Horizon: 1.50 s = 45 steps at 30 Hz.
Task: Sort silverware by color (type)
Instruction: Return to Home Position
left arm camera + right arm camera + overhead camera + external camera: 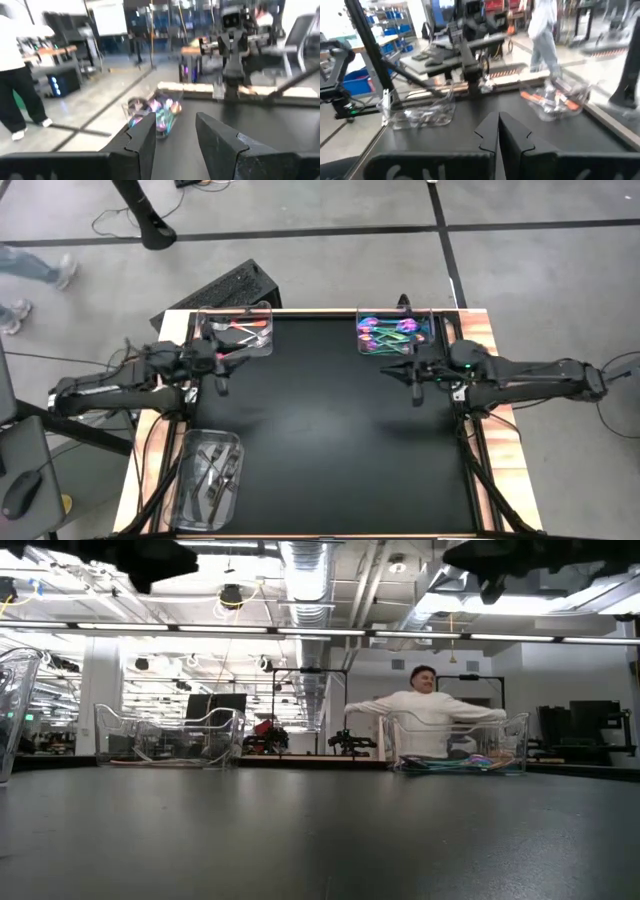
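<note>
Silverware lies sorted in three clear trays. Coppery pieces (240,330) fill the far-left tray, also seen in the right wrist view (555,102). Iridescent pieces (390,332) fill the far-right tray, and show in the left wrist view (156,112) and the low view (455,762). Dark pieces (212,470) lie in the near-left tray. My left gripper (220,378) hovers open beside the coppery tray, its fingers (145,140) apart and empty. My right gripper (417,385) hovers shut and empty just near of the iridescent tray, fingers (490,132) together.
The black mat (330,430) between the trays carries no loose pieces that I can see. Wooden table edges (150,460) frame it. A person in white (425,710) stands beyond the far edge; another person walks past (542,30).
</note>
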Motion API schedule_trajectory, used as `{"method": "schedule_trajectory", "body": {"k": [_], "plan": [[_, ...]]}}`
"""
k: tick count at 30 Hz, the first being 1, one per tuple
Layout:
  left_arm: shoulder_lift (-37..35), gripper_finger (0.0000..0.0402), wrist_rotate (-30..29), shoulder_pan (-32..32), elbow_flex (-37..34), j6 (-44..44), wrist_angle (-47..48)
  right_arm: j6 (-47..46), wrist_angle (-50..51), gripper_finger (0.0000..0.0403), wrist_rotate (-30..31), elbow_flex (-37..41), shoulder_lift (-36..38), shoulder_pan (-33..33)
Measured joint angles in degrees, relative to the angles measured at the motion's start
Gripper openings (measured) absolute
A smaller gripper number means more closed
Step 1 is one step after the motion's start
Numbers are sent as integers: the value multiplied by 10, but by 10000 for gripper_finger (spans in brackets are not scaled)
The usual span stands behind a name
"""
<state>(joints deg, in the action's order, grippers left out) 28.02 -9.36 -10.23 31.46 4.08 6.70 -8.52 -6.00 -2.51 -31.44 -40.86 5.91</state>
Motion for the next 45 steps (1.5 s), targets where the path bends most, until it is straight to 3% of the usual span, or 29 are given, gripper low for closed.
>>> {"method": "schedule_trajectory", "body": {"k": [8, 11, 17, 23, 27, 32, 38, 41, 45], "plan": [[-146, 127, 12, -6, -147, -42, -73, 40, 58, 17, 39, 2, 67, -3], [-180, 127, 16, -6, -170, -52, -75, 42, 31, 16, 45, 32, 77, -2], [-215, 127, 18, -6, -207, -35, -124, 43, -50, 23, 147, 105, 98, 35], [-217, 127, 20, -6, -234, -22, -146, -114, 26, 8, 119, 124, 99, 65], [-217, 127, 10, -6, -235, -22, -154, -104, 75, 10, 84, 124, 133, 57], [-252, 126, 1, -6, -226, -18, -137, -70, 125, 12, 85, 124, 208, 27], [-276, 83, 16, -6, -265, -17, -173, -66, 82, 12, 142, 174, 284, -2], [-271, 50, 26, -6, -301, -23, -231, -66, 44, 11, 142, 207, 307, -3], [-271, 11, 15, -7, -307, -34, -225, -78, 48, 11, 142, 222, 330, -3]]}}
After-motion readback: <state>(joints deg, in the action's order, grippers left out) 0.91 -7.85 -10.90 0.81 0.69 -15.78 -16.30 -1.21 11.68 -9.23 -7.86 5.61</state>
